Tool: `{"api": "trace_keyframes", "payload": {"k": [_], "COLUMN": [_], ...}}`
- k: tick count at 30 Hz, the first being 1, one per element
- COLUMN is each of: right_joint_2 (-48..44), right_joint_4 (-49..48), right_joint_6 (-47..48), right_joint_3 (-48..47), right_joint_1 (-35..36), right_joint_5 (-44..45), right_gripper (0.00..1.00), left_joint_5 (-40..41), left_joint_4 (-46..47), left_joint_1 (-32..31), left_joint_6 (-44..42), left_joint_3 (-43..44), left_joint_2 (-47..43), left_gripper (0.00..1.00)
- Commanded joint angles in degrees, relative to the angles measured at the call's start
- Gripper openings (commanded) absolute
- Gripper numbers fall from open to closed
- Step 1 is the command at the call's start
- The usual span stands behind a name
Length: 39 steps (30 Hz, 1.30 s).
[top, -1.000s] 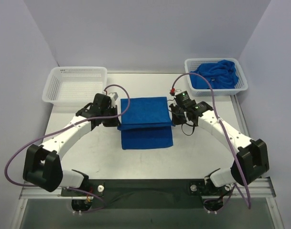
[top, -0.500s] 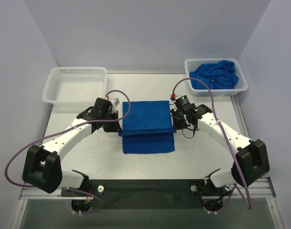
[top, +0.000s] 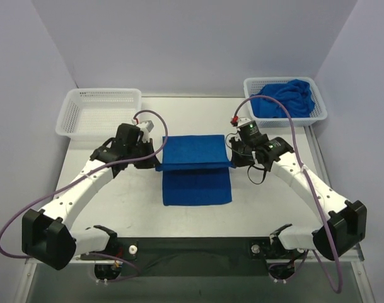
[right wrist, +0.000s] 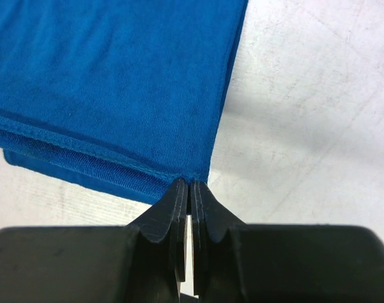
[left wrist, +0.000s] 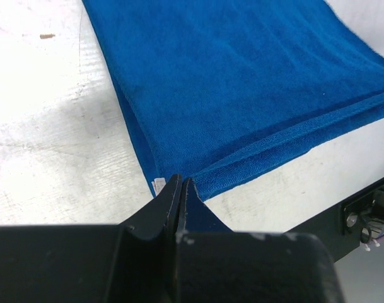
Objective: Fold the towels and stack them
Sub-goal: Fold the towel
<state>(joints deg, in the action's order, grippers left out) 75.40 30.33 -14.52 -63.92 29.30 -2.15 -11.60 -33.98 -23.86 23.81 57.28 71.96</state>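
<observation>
**A:** Which towel is being worked on, and where is it?

**B:** One royal-blue towel (top: 197, 186) lies in the middle of the counter (top: 261, 208), between the two arms. Its far part is doubled back over itself, and the upper layer's free edge runs across about halfway down.

**A:** What are the hands doing?

**B:** The left hand (top: 155, 163) has its fingers pressed together on the left corner of that free edge. The right hand (top: 231, 161) pinches the right corner the same way. Both wrist views show the fingertips closed right at the hem, with the cloth stretching away from them.

**A:** Why hold it at the two corners?

**B:** My guess is that it keeps the edge taut and straight. That way the layer should travel as a flat sheet and not bunch up. The upper layer looks lifted well off the one beneath.

**A:** How far along is the fold?

**B:** I'd say partway. A strip of the bottom layer is uncovered nearer the arm bases, so the edges don't meet yet.

**A:** And the rest of the job?

**B:** Crumpled towels (top: 283, 100) sit heaped in the right basket (top: 320, 115) at the far right corner. The left basket (top: 60, 126) at the far left shows only mesh, so it is probably where the stack will go.
</observation>
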Motion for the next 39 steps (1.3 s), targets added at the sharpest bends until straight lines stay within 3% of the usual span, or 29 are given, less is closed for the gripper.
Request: {"api": "trace_keyframes", "payload": {"k": [1, 11, 24, 34, 36, 37, 39], "right_joint_2": [-3.7, -5.0, 5.7, 11.3, 11.6, 11.5, 10.3], "right_joint_4": [8.1, 8.5, 3.7, 2.5, 2.6, 2.7, 3.2], "right_joint_6": [1.7, -0.3, -4.3, -5.1, -5.3, -5.4, -5.8], "right_joint_3": [-1.1, 4.2, 13.9, 15.0, 15.1, 15.2, 15.6], "right_joint_1": [-1.7, -1.4, -0.9, -0.9, -0.8, -0.8, -0.7], "right_joint_5": [7.3, 5.7, -0.8, -0.9, -1.7, -2.4, -3.6], "right_gripper": [0.0, 0.0, 0.0, 0.0, 0.0, 0.1, 0.19], "left_joint_5": [5.3, 3.4, 1.6, 1.7, 1.5, 1.3, 1.0], "left_joint_4": [-5.4, -4.5, 4.4, 7.4, 7.3, 7.3, 7.0], "left_joint_1": [1.2, 0.6, -2.6, -5.3, -5.4, -5.5, -5.4], "left_joint_6": [-0.8, 0.0, 3.3, 4.9, 5.0, 5.1, 5.5], "left_joint_3": [2.1, -3.3, -13.8, -16.8, -17.3, -17.7, -18.2], "left_joint_2": [-3.0, -3.8, 5.1, 9.8, 10.3, 10.0, 8.1], "left_gripper": [0.0, 0.0, 0.0, 0.0, 0.04, 0.1, 0.18]}}
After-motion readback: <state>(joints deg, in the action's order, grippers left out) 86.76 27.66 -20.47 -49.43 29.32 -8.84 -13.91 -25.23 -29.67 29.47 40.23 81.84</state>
